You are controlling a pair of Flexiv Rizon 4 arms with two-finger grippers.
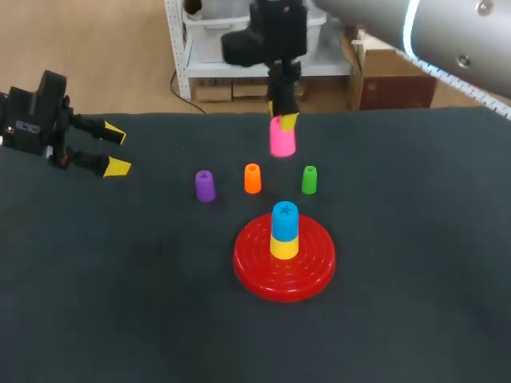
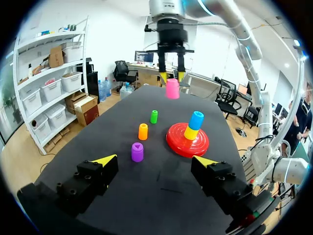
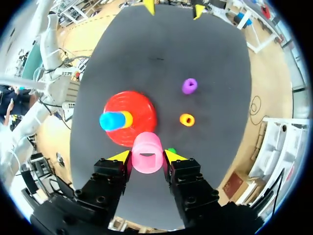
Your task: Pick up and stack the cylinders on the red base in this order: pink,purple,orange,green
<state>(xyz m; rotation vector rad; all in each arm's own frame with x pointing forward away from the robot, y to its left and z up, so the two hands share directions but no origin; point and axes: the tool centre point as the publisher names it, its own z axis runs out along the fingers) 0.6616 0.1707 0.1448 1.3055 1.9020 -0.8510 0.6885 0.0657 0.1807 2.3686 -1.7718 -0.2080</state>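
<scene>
Sitting ctr of dark table [image 1: 415, 319]: red base [image 1: 284, 270].

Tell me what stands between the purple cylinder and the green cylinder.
The orange cylinder stands between the purple cylinder and the green cylinder, apart from both; the head view shows it plainly.
</scene>
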